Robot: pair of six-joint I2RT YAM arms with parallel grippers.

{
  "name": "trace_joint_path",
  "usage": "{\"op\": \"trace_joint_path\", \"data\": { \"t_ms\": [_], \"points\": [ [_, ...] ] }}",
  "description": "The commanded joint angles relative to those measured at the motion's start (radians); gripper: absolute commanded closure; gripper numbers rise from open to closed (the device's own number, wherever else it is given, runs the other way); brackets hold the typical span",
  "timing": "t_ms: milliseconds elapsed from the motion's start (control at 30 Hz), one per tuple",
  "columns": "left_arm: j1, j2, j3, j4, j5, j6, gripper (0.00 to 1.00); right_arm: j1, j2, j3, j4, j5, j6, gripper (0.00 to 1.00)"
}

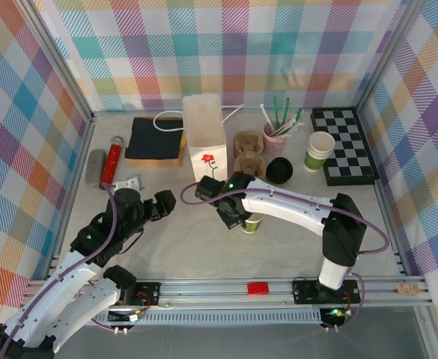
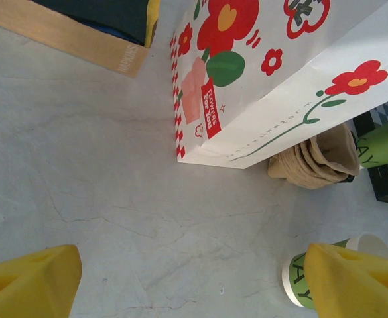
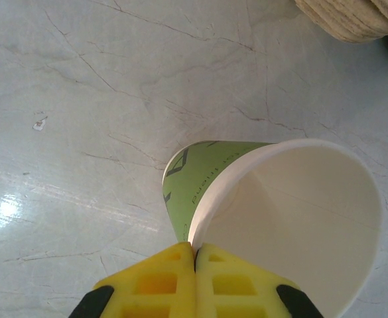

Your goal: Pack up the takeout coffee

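Note:
A lidless green paper cup (image 1: 253, 223) (image 3: 293, 218), white inside, stands on the table in front of the white paper bag (image 1: 205, 138) (image 2: 280, 73). My right gripper (image 1: 237, 218) (image 3: 195, 255) is shut on the near wall of this cup at its rim, one finger inside and one outside. To the left, my left gripper (image 1: 162, 203) (image 2: 190, 265) hangs open over bare table, holding nothing, and the cup (image 2: 300, 278) sits by its right finger (image 2: 353, 285). A black lid (image 1: 280, 170) lies right of the bag. The takeout coffee is the cup at my right gripper.
Brown cardboard cup carriers (image 1: 247, 152) (image 2: 320, 159) sit just right of the bag. To their right are stacked green cups (image 1: 320, 149), a pink cup of straws (image 1: 275, 134) and a chessboard (image 1: 344, 146). A black-and-yellow box (image 1: 155, 140) and a red can (image 1: 112, 161) lie at back left.

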Motion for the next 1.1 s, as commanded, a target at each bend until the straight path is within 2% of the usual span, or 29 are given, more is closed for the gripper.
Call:
{"op": "trace_joint_path", "data": {
  "t_ms": [0, 367, 633, 867, 1067],
  "points": [
    [-0.01, -0.015, 0.0, -0.02, -0.015, -0.004, 0.13, 0.008, 0.014, -0.008, -0.001, 0.017, 0.025, 0.94],
    [-0.01, -0.018, 0.003, -0.018, -0.019, -0.003, 0.13, 0.01, 0.016, -0.004, -0.001, 0.016, 0.025, 0.87],
    [-0.01, -0.026, 0.003, -0.021, -0.021, -0.004, 0.13, 0.01, 0.01, 0.002, -0.013, 0.019, 0.02, 0.78],
    [-0.01, -0.026, 0.017, -0.024, -0.02, -0.004, 0.12, 0.017, -0.009, 0.038, -0.039, 0.013, 0.017, 0.64],
    [-0.01, -0.015, 0.035, -0.024, -0.019, 0.002, 0.12, 0.02, -0.045, 0.097, -0.066, -0.009, 0.008, 0.61]
  ]
}}
